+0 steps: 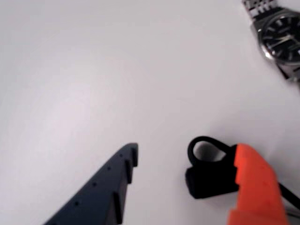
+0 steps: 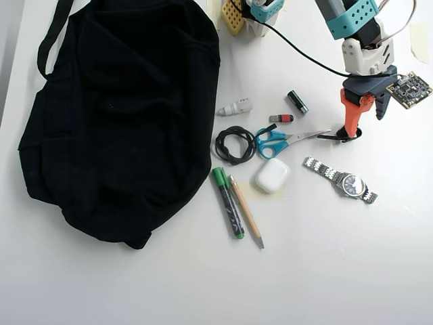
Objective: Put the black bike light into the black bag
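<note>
Your black bag (image 2: 122,115) lay wrinkled on the left of the tabletop (image 2: 325,271) in the overhead view, strap running off the top edge; nothing showed inside it, and its opening could not be made out. The black bike light (image 1: 211,180) sat on the tabletop well away from the bag, at the right of the overhead view (image 2: 345,136), just past the scissors' (image 2: 281,140) tips.

Your gripper (image 1: 187,164) stood open around the light; in the wrist view the orange finger (image 1: 255,187) touched the light's right side, while the dark finger (image 1: 105,192) stood apart on its left; the strap loop curled up behind the block.

Only the overhead view gave you the rest: a coiled cable (image 2: 235,144), a white earbud case (image 2: 271,176), a green marker (image 2: 228,202) and a pencil (image 2: 246,212) lying between bag and gripper. The wristwatch (image 2: 340,181) showed in both views; the wrist view caught its dial and part of its bracelet in the top right corner (image 1: 281,37).
</note>
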